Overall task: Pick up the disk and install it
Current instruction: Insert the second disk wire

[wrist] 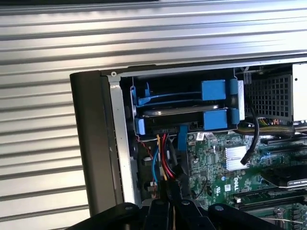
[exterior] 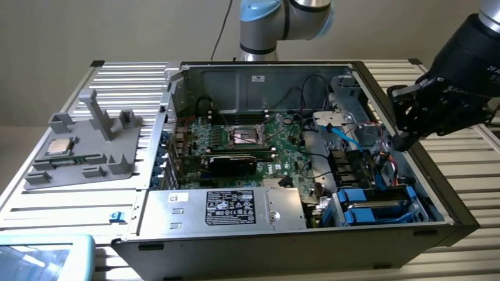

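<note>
The disk (wrist: 180, 113) stands on edge in the drive bay at the corner of the open computer case, its silver-grey edge showing between blue carrier pieces. In the exterior view the disk (exterior: 373, 206) and its blue frame sit at the case's near corner, on that view's right. A second blue carrier (wrist: 178, 96) sits in the slot beside it. My gripper (exterior: 400, 140) hangs over the case's wall on the exterior view's right, above and behind the bay. Its fingers are shut with nothing between them, and the gripper (wrist: 171, 207) is apart from the disk.
The case (exterior: 149, 175) lies open on a ribbed metal table. Red and blue cables (wrist: 160, 158) run beside the bay. A silver box with a black-and-white label (exterior: 226, 208) fills the case's front. A grey fixture (exterior: 86, 146) holding a square chip stands on the exterior view's left.
</note>
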